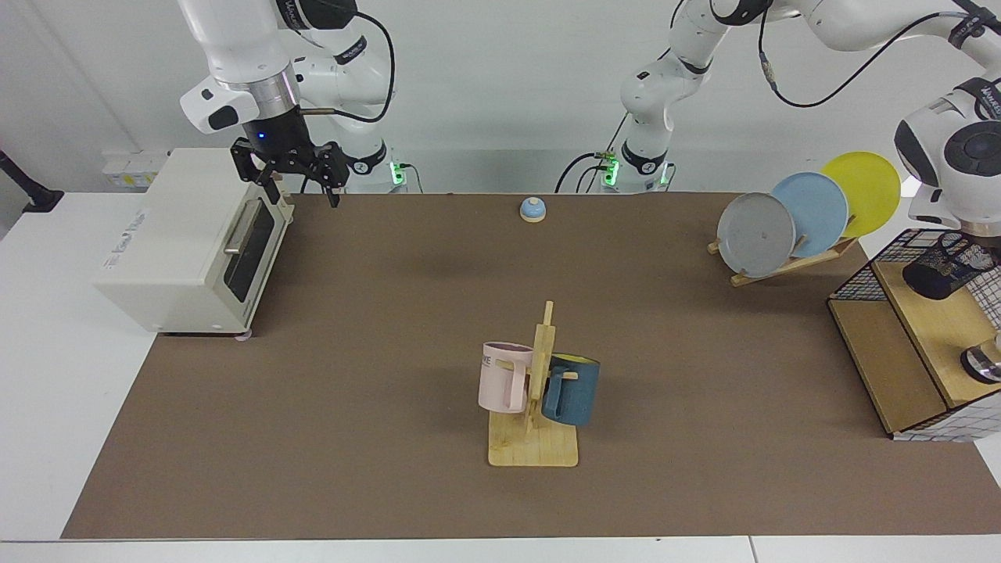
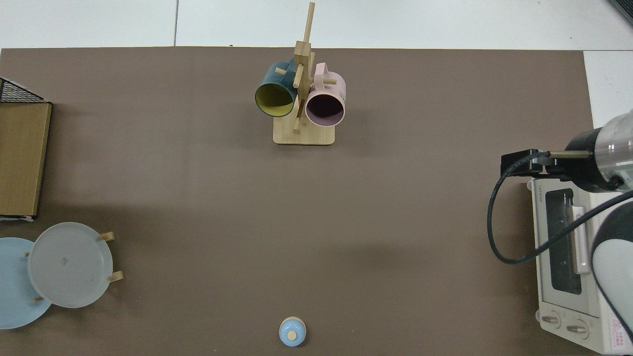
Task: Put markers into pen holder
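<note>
The pen holder, a small black mesh cup, leans tilted over the wooden shelf of the wire basket at the far right of the facing view. My left arm reaches over it, and my left gripper comes down at the cup's rim, mostly cut off by the view's edge. The markers are out of view. My right gripper waits open and empty above the mat by the toaster oven's front corner. In the top view, the right gripper is at the right edge.
A white toaster oven stands far left. The mug tree with a pink and a blue mug stands mid-table. A plate rack holds three plates. A blue bell sits at the back, and a metal object on the shelf.
</note>
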Controlling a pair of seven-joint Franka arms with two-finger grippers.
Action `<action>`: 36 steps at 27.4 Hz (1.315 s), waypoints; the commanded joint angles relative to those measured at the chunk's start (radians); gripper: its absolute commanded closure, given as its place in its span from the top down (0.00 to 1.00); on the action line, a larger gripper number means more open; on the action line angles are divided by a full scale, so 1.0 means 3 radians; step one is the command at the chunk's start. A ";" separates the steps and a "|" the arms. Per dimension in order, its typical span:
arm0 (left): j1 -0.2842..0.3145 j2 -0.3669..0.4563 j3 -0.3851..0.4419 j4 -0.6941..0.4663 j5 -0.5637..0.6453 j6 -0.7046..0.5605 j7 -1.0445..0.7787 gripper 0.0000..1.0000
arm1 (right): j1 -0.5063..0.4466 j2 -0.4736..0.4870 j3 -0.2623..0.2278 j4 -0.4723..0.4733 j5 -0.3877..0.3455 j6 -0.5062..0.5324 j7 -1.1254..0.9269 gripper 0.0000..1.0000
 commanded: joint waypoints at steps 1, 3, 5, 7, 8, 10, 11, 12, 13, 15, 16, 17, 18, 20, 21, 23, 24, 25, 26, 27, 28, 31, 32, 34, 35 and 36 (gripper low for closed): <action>0.0037 -0.0029 -0.0021 -0.0051 -0.0063 0.0064 -0.0010 0.17 | -0.0057 -0.0032 0.0033 -0.0016 0.0059 0.0045 0.0052 1.00; 0.0037 -0.0029 -0.0021 -0.0051 -0.0063 0.0064 0.0015 0.32 | -0.0057 -0.0032 0.0033 -0.0016 0.0059 0.0045 0.0052 1.00; 0.0037 -0.0029 -0.0021 -0.0051 -0.0068 0.0064 0.0046 0.40 | -0.0057 -0.0027 0.0033 -0.0016 0.0064 0.0045 0.0052 1.00; 0.0037 -0.0029 -0.0021 -0.0051 -0.0068 0.0064 0.0046 0.54 | -0.0057 -0.0032 0.0033 -0.0016 0.0064 0.0045 0.0052 1.00; 0.0037 -0.0029 -0.0021 -0.0051 -0.0068 0.0064 0.0046 0.58 | -0.0057 -0.0032 0.0033 -0.0016 0.0059 0.0045 0.0052 1.00; 0.0042 -0.0024 -0.0021 -0.0046 -0.0068 0.0070 0.0046 0.59 | -0.0057 -0.0027 0.0033 -0.0016 0.0059 0.0045 0.0052 1.00; 0.0042 -0.0024 -0.0021 -0.0041 -0.0068 0.0070 0.0046 0.60 | -0.0057 -0.0027 0.0033 -0.0016 0.0059 0.0045 0.0052 1.00; 0.0042 -0.0024 -0.0021 -0.0041 -0.0068 0.0070 0.0046 0.60 | -0.0057 -0.0027 0.0033 -0.0016 0.0059 0.0045 0.0052 1.00; 0.0042 -0.0024 -0.0021 -0.0035 -0.0068 0.0070 0.0046 0.60 | -0.0057 -0.0032 0.0033 -0.0016 0.0064 0.0045 0.0052 1.00; 0.0042 -0.0019 -0.0021 -0.0025 -0.0068 0.0065 0.0051 0.60 | -0.0057 -0.0032 0.0033 -0.0016 0.0059 0.0045 0.0052 1.00; 0.0042 -0.0014 -0.0016 -0.0020 -0.0063 0.0064 0.0051 0.60 | -0.0057 -0.0032 0.0033 -0.0016 0.0064 0.0045 0.0052 1.00; 0.0042 -0.0014 -0.0016 -0.0015 -0.0063 0.0064 0.0051 0.60 | -0.0057 -0.0027 0.0033 -0.0016 0.0064 0.0050 0.0052 1.00; 0.0042 -0.0014 -0.0016 -0.0010 -0.0058 0.0064 0.0051 0.60 | -0.0057 -0.0027 0.0033 -0.0016 0.0059 0.0045 0.0052 1.00; 0.0042 -0.0014 -0.0016 0.0005 -0.0048 0.0070 0.0051 0.60 | -0.0057 -0.0032 0.0033 -0.0016 0.0059 0.0045 0.0052 1.00; 0.0042 -0.0014 -0.0016 0.0016 -0.0048 0.0065 0.0051 0.60 | -0.0057 -0.0032 0.0033 -0.0016 0.0064 0.0045 0.0052 1.00; 0.0037 -0.0019 -0.0016 0.0041 -0.0048 0.0064 0.0051 0.60 | -0.0057 -0.0027 0.0033 -0.0016 0.0059 0.0045 0.0052 1.00; 0.0032 -0.0024 -0.0016 0.0046 -0.0053 0.0064 0.0051 0.60 | -0.0057 -0.0032 0.0033 -0.0016 0.0064 0.0045 0.0052 1.00; 0.0032 -0.0029 -0.0021 0.0046 -0.0058 0.0059 0.0051 0.60 | -0.0057 -0.0032 0.0033 -0.0016 0.0064 0.0045 0.0052 1.00; 0.0032 -0.0029 -0.0026 0.0051 -0.0058 0.0064 0.0051 0.60 | -0.0057 -0.0032 0.0033 -0.0016 0.0059 0.0045 0.0052 1.00; 0.0032 -0.0029 -0.0031 0.0052 -0.0058 0.0064 0.0051 0.60 | -0.0057 -0.0032 0.0033 -0.0016 0.0064 0.0045 0.0052 1.00; 0.0027 -0.0034 -0.0036 0.0052 -0.0058 0.0064 0.0051 0.60 | -0.0057 -0.0032 0.0033 -0.0016 0.0059 0.0045 0.0052 1.00; 0.0022 -0.0049 -0.0041 0.0092 -0.0063 0.0054 0.0051 0.61 | -0.0057 -0.0032 0.0033 -0.0016 0.0059 0.0045 0.0052 1.00; 0.0012 -0.0054 -0.0047 0.0097 -0.0063 0.0044 0.0051 0.61 | -0.0057 -0.0032 0.0033 -0.0016 0.0064 0.0045 0.0052 1.00; 0.0007 -0.0060 -0.0047 0.0103 -0.0058 0.0049 0.0056 0.62 | -0.0057 -0.0032 0.0033 -0.0016 0.0059 0.0045 0.0052 1.00; 0.0001 -0.0060 -0.0047 0.0118 -0.0053 0.0044 0.0062 0.63 | -0.0057 -0.0032 0.0033 -0.0016 0.0059 0.0045 0.0052 1.00; 0.0001 -0.0060 -0.0047 0.0153 -0.0058 0.0039 0.0082 0.65 | -0.0057 -0.0032 0.0033 -0.0016 0.0064 0.0045 0.0052 1.00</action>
